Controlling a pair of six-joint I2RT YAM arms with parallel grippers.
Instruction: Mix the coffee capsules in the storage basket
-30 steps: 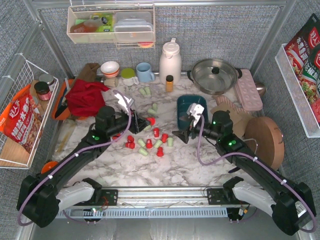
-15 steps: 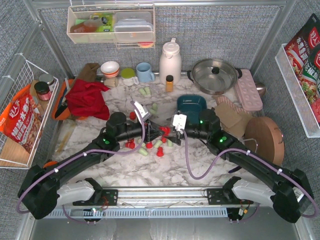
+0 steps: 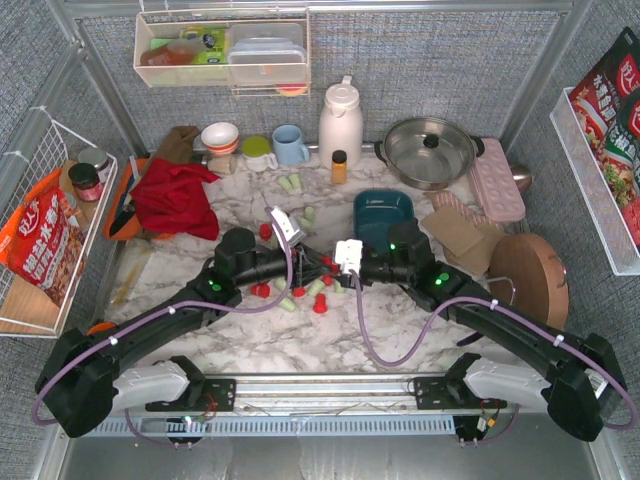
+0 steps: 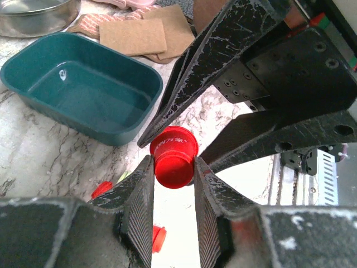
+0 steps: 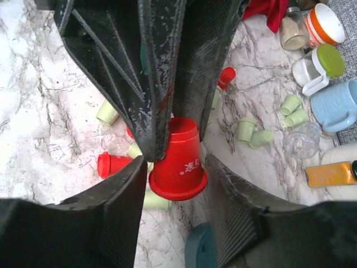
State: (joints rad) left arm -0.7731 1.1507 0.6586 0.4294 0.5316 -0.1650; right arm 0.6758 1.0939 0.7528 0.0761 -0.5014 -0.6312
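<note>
Coffee capsules (image 5: 245, 129), small tapered plastic cups in bright red and pale mint green, are lying scattered across the white marble tabletop (image 3: 330, 340), and none is showing inside the dark teal rectangular plastic storage basket (image 4: 83, 97), which is sitting bare just beyond the spot where the two arms are meeting, on the right arm's side. One red capsule (image 4: 174, 162) is hanging in the air between them, close beside the basket's near corner. The left gripper (image 4: 173, 165) is pinching it by the narrow end, jaws partly closed and both pads pressing on the plastic. The right gripper (image 5: 177, 163) is facing it nose to nose, its jaws about half open and straddling the wide rim end. The pads are looking right up against the rim on both sides, but whether they are actually biting I cannot tell. This is reading as a hand-over, left to right, so the arm nearer the basket can make the drop, and with nearly every capsule out on the marble the job is looking barely begun. Next the right jaws are needing a firm squeeze on that flared end. Only then should the left ones be letting go and backing straight off, so the slick little cup is not twisting out. After that comes a short carry over the teal rim.
</note>
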